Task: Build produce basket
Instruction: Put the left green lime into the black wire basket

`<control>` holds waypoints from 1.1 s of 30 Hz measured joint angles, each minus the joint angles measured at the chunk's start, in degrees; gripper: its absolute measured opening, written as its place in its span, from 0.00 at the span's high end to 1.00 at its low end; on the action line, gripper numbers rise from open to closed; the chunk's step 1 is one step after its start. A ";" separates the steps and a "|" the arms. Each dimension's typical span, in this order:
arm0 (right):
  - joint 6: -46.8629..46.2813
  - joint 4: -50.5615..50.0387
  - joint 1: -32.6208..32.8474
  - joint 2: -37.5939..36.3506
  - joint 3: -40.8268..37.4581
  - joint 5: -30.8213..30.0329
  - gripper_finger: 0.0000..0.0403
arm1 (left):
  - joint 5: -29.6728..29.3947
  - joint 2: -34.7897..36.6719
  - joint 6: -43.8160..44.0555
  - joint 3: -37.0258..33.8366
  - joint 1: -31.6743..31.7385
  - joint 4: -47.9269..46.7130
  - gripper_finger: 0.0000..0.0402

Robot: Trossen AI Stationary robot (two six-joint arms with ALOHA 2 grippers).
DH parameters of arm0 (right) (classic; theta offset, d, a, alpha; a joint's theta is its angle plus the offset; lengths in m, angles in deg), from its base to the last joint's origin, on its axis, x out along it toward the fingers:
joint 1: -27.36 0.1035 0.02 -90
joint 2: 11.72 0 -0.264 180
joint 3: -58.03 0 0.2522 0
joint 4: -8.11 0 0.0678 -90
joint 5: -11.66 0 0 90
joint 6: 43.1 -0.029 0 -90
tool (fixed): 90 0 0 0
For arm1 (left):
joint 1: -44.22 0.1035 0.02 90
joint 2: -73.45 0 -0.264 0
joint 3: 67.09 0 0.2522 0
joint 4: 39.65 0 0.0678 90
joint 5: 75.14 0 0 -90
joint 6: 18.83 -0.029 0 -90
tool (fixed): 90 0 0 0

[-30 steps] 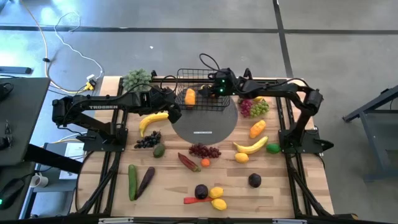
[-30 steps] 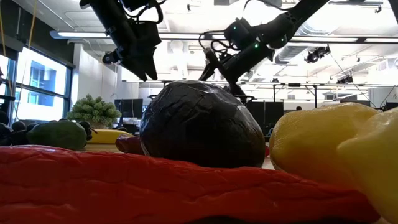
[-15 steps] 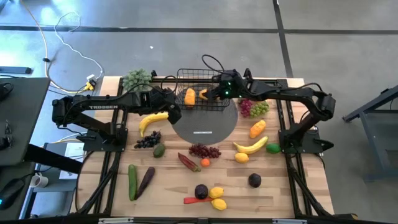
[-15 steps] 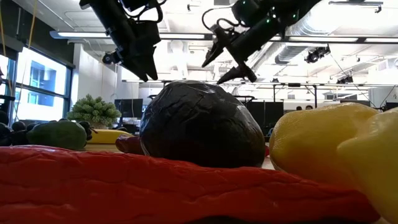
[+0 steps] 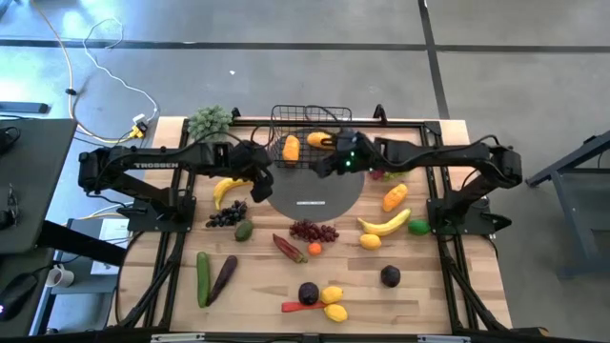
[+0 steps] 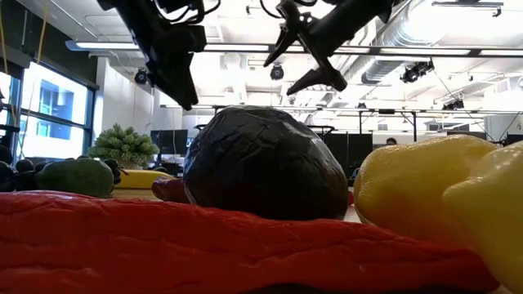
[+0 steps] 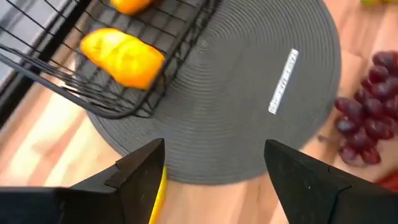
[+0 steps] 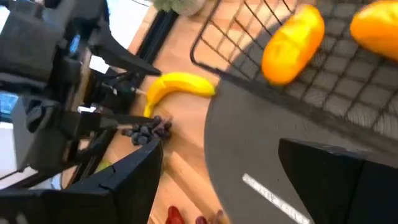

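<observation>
**Two orange pieces in the basket, both grippers empty above the disc**

The basket [image 5: 307, 135] sits at the far middle of the table [image 5: 172, 214], its near edge overlapping the grey disc [image 5: 313, 191]. Inside lie two orange-yellow fruits, one on the left [image 5: 291, 148] and one on the right [image 5: 320, 139].

The right gripper [image 5: 324, 164] hangs over the disc just near of the basket, fingers spread wide and empty. The left gripper [image 5: 259, 179] is at the disc's left edge, fingers [image 7: 140, 165] wide apart, holding nothing. A banana [image 5: 229, 185] lies just beside it, with dark grapes [image 5: 227, 213] nearer.

More produce is spread over the table: red grapes [image 5: 313, 230], a second banana [image 5: 385, 225], a cucumber [image 5: 203, 277], an eggplant [image 5: 223, 277], a chilli [image 5: 296, 306], lemons [image 5: 333, 303] and plums [image 5: 390, 275]. A leafy bunch [image 5: 211, 121] sits at the far left.
</observation>
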 joint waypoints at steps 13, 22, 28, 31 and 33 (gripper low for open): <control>-7.84 -6.27 7.08 -0.11 0.00 -4.96 0.25 | 3.41 0.44 6.35 0.00 -1.72 -17.18 0.34; -8.65 -6.66 8.60 -0.11 0.00 -4.35 0.25 | 9.47 0.44 18.80 0.00 -6.57 -20.35 0.34; -5.51 -6.78 8.01 -0.27 0.00 -1.71 0.25 | 9.36 0.43 30.09 0.00 -12.20 -20.37 0.34; -3.62 -7.07 7.16 -1.08 0.00 0.41 0.25 | 8.97 0.40 35.94 0.00 -14.68 -20.37 0.34; -2.32 -7.83 6.42 -2.09 0.00 2.17 0.25 | 8.89 0.40 40.44 0.00 -16.46 -20.35 0.34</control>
